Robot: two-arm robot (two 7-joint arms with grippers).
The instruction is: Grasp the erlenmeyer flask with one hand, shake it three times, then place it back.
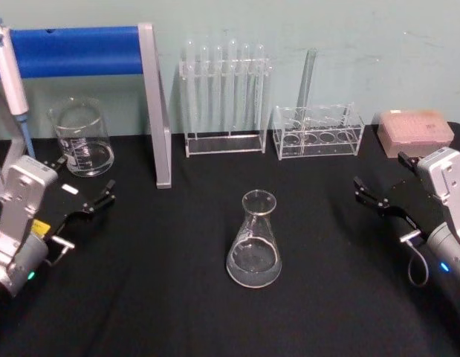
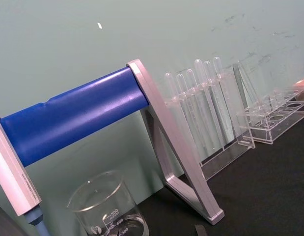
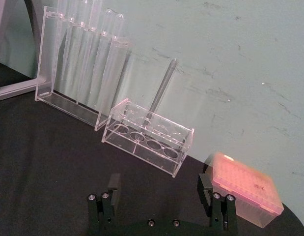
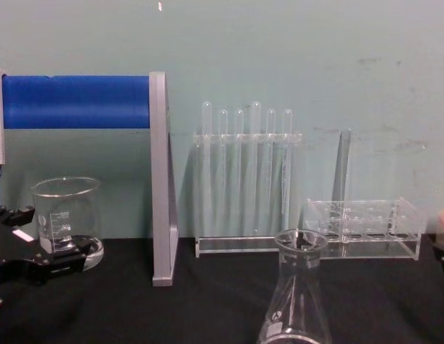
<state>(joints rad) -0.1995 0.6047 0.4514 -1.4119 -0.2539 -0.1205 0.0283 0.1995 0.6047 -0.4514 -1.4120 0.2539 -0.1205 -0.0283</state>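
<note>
Right gripper [image 3: 159,182]: jaws wide apart, empty, low over the table [image 1: 177,290]. Left gripper [image 1: 85,178]: spread, empty, beside the beaker [image 1: 81,137]. Erlenmeyer flask [image 1: 253,242]: clear glass cone, flared rim, upright mid-table between the grippers, apart from both.

The flask [image 1: 254,242] is clear, glossy glass with faint white print. The beaker [image 1: 81,137] is the same smooth glass, with white printed marks. The tubes [image 1: 222,59] look like thin clear glass. The tall rack [image 1: 224,141] and low rack [image 1: 317,134] are clear, shiny plastic. The bar [image 1: 73,50] has a glossy blue skin, and its upright [image 1: 157,111] is matt grey metal. The cloth [image 1: 177,297] is matt black. The tip box [image 1: 415,132] is frosted pinkish plastic. The wall [image 1: 363,44] is matt pale paint, scuffed. The left gripper [image 1: 103,197] and right gripper [image 1: 361,190] have matt black fingers [image 3: 114,186] and satin silver-grey casings.
</note>
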